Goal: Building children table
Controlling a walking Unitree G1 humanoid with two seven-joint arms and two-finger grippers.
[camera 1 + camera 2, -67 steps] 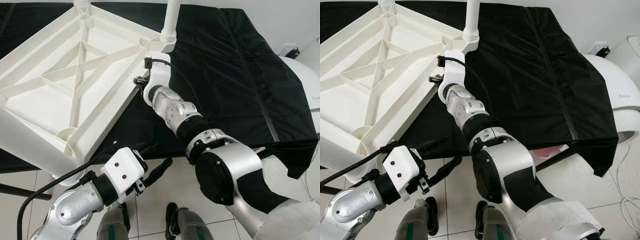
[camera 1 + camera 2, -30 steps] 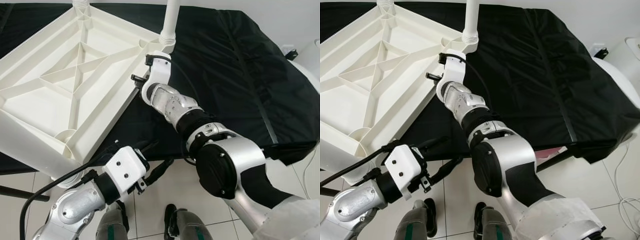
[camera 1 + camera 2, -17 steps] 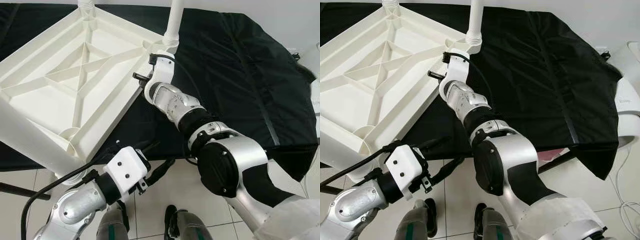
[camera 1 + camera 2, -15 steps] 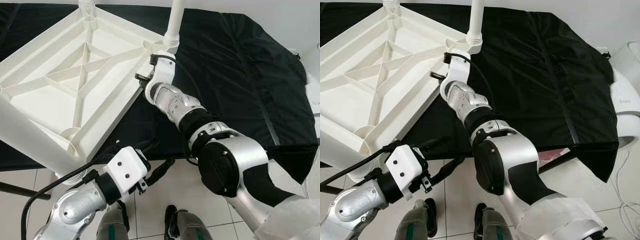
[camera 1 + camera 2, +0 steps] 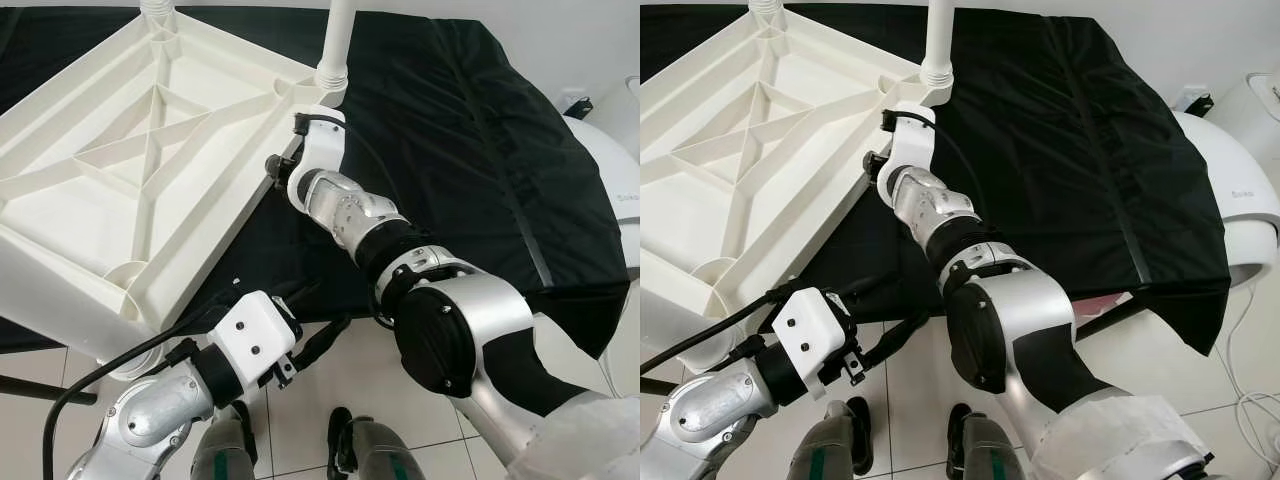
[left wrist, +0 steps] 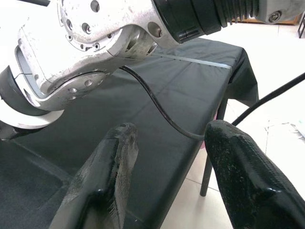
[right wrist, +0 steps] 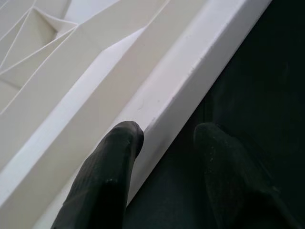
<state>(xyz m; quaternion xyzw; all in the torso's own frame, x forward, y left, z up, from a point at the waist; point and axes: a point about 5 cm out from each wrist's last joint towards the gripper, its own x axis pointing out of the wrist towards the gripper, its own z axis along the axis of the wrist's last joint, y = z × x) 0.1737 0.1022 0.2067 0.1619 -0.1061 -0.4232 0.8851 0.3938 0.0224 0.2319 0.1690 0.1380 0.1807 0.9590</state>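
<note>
Compared with half a second earlier, the whole scene sits slightly lower and to the left in the head views, a shift of the camera; the right gripper [image 7: 164,138] remains at the same near rim of the white plastic tabletop [image 5: 150,190], and the left gripper [image 6: 167,157] still hangs low in front of the robot. The tabletop lies upside down, ribbed underside up, on the black cloth [image 5: 470,150] that covers a work table, with its near-left corner overhanging the edge above the tiled floor [image 5: 340,390]. Two white legs [image 5: 336,40] already stand upright in the far corner sockets, while a third stands [image 5: 128,275] at the near corner. The right arm reaches across the cloth to the tabletop's right-hand rim, just below the nearer of the two far legs. In the right wrist view its two black fingers [image 7: 112,171] are parted and straddle that rim, one over the white plastic and one over the dark cloth; whether either pad actually presses on the rim cannot be told. The left gripper's fingers [image 6: 107,181] are spread wide and hold nothing, poised beside the draped table edge with a black cable [image 6: 157,107] crossing between them and the right arm's silver wrist.
</note>
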